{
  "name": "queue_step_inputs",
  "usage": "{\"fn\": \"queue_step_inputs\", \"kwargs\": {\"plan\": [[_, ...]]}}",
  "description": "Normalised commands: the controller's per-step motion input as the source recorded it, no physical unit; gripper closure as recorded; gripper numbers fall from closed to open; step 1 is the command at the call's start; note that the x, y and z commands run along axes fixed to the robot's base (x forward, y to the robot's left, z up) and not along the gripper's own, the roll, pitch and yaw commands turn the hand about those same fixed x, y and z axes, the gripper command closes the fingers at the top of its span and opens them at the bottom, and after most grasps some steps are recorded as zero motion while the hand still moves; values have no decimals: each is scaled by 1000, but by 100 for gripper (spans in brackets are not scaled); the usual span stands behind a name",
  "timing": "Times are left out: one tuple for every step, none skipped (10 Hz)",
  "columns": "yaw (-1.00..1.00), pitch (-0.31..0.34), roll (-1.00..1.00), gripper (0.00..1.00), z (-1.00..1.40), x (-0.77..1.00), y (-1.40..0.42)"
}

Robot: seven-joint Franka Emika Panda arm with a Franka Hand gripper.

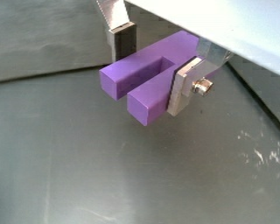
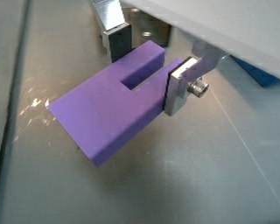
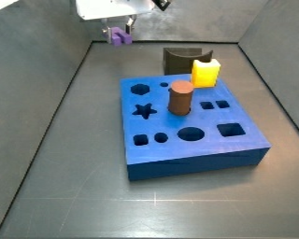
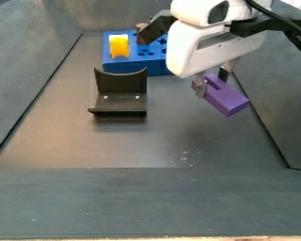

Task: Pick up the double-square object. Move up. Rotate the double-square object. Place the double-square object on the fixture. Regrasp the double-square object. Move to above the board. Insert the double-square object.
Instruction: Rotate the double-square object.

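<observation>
The purple double-square object (image 1: 143,83) (image 2: 108,114) sits between the silver fingers of my gripper (image 1: 154,68) (image 2: 149,63), which is shut on it. It is a U-shaped block with a slot in it. In both side views the object (image 3: 119,36) (image 4: 224,95) hangs in the air below the gripper (image 3: 120,29) (image 4: 206,83), clear of the floor. The dark fixture (image 3: 183,59) (image 4: 119,94) stands on the floor beside the blue board (image 3: 196,140) (image 4: 138,68), apart from the gripper.
A yellow block (image 3: 206,72) (image 4: 119,45) and a brown cylinder (image 3: 181,96) stand in the board. Several shaped holes in the board are open. Grey walls enclose the dark floor on all sides.
</observation>
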Motion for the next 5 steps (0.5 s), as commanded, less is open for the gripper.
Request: {"fn": "queue_step_inputs", "kwargs": {"plan": [[-1000, -1, -1, 100, 52, -44, -14], [-1000, -1, -1, 100, 44, -35, -8], [-1000, -1, -1, 100, 40, -30, -5], [-1000, -1, -1, 100, 40, -28, -2], [-1000, -1, -1, 100, 40, -28, -1]]}}
